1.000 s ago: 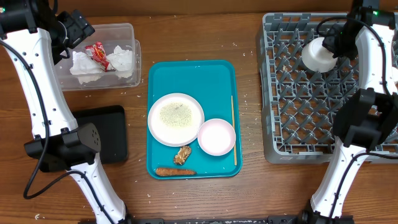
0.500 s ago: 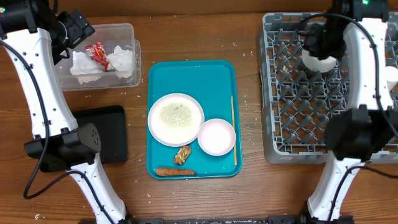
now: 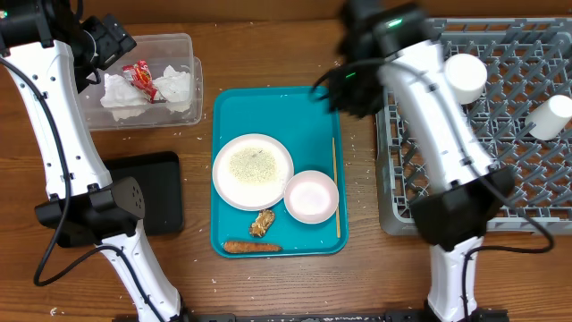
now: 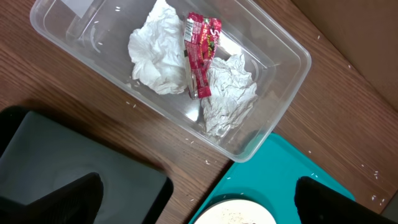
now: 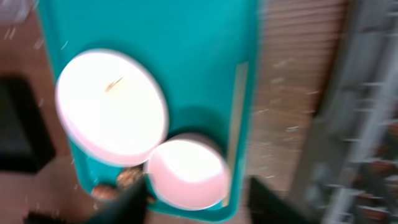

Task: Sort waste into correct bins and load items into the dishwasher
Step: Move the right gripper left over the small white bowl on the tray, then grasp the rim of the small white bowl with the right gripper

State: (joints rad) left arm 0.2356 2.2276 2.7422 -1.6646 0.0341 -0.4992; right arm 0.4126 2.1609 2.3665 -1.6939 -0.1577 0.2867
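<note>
My right gripper point(image 5: 199, 202) hangs open and empty over the teal tray's right half, blurred in the overhead view point(image 3: 335, 89). Below it lie the large white plate point(image 5: 112, 106) with rice grains, a smaller white dish point(image 5: 186, 171) and the thin wooden stick point(image 5: 236, 130). A brown lump point(image 3: 263, 223) and a food stick point(image 3: 251, 247) rest at the tray's front. The white cup point(image 3: 465, 76) stands in the grey rack point(image 3: 420, 170). My left gripper point(image 4: 199, 205) is open above the clear tub point(image 4: 273, 124), which holds napkins point(image 4: 155, 59) and the red wrapper point(image 4: 200, 53).
The flat black tray point(image 3: 152, 190) lies left of the teal tray point(image 3: 268, 112), by the left arm's base. A second white item point(image 3: 550, 116) sits in the rack's right side. Rice grains are scattered on the wooden table.
The right gripper let go of the white cup in the rack, opened, and swung left over the teal tray. The left arm has not moved.
</note>
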